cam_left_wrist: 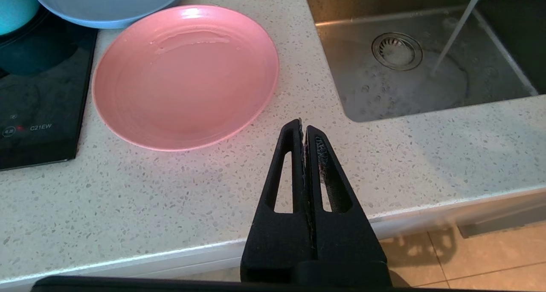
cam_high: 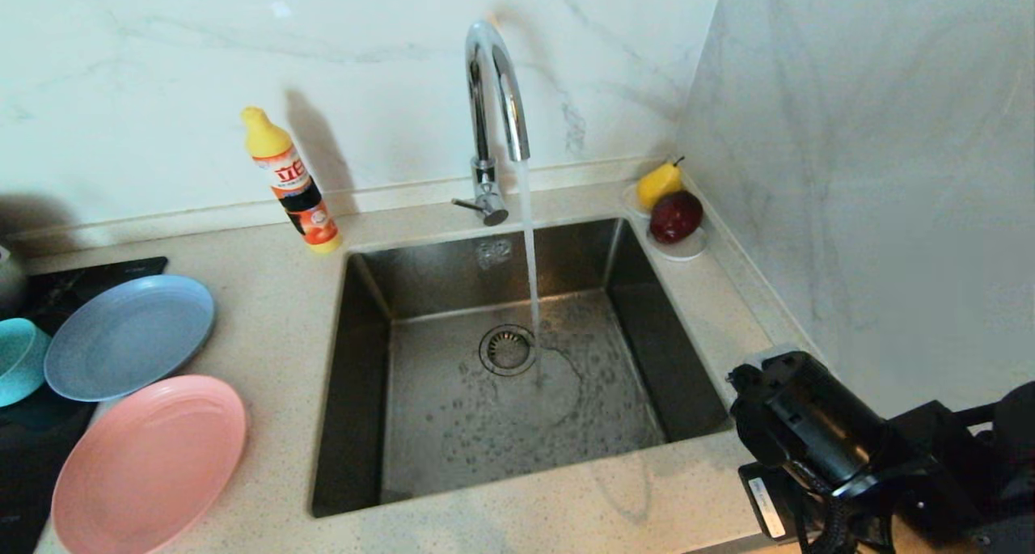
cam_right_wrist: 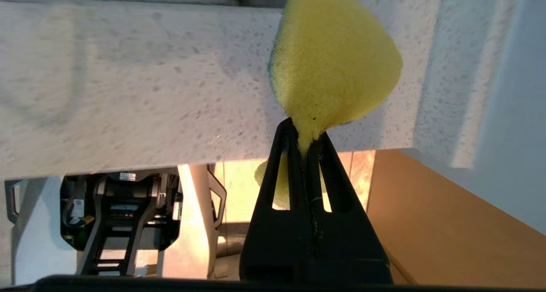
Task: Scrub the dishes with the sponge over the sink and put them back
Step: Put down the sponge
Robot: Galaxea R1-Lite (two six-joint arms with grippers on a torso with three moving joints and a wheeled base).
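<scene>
The right tool [cam_right_wrist: 305, 140] pinches the yellow sponge [cam_right_wrist: 332, 57] at the speckled worktop [cam_right_wrist: 128, 91] edge, frame centre. The left tool [cam_left_wrist: 303, 128], closed on nothing, hangs beside the pink plate [cam_left_wrist: 183, 76]. Water runs into the sink [cam_high: 517, 392], mid-frame; grey-blue plate [cam_high: 129, 336] and teal bowl [cam_high: 20, 360] sit left. The stovetop [cam_left_wrist: 38, 108] reads "C21EW".

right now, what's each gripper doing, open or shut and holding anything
Left gripper: shut, empty, above the counter near the pink plate.
Right gripper: shut on the sponge, at the counter's front edge.
</scene>
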